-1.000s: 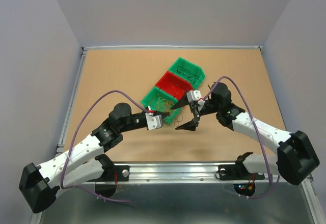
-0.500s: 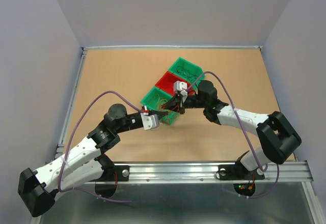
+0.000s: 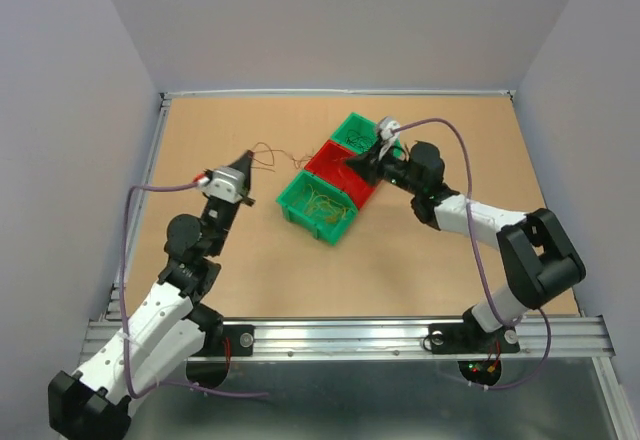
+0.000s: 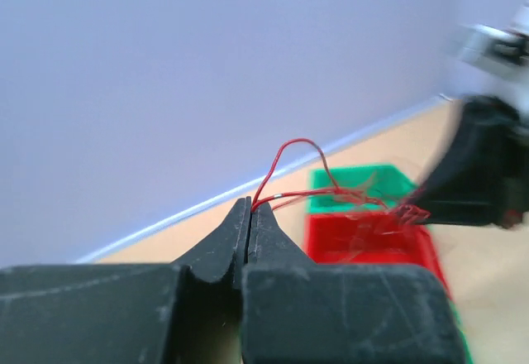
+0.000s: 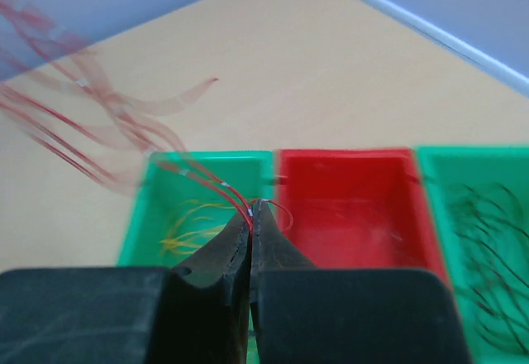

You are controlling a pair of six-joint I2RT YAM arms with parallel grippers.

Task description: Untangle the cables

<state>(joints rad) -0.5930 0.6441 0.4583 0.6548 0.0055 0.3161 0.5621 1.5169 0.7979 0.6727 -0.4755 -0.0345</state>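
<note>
Thin red cables (image 3: 285,152) stretch in the air between my two grippers. My left gripper (image 3: 246,163) is raised over the left of the table and shut on one end of a red strand (image 4: 281,155), which loops out of the fingertips (image 4: 250,207). Above the red bin (image 3: 338,159), my right gripper (image 3: 357,159) is shut on the other red strands (image 5: 216,184), pinched at its tips (image 5: 252,207). Yellow cables (image 5: 188,225) lie in the near green bin (image 3: 296,205). Dark cables (image 5: 488,232) lie in the far green bin (image 3: 352,123).
The three bins stand in a diagonal row at mid-table. Purple arm cords (image 3: 160,188) arc above both arms. A raised rail (image 3: 340,92) edges the table at the front, and grey walls close in on three sides.
My right gripper shut on the red strands and moved back over the red bin. My left arm swung left and up from the near green bin, drawing the red cables out.
</note>
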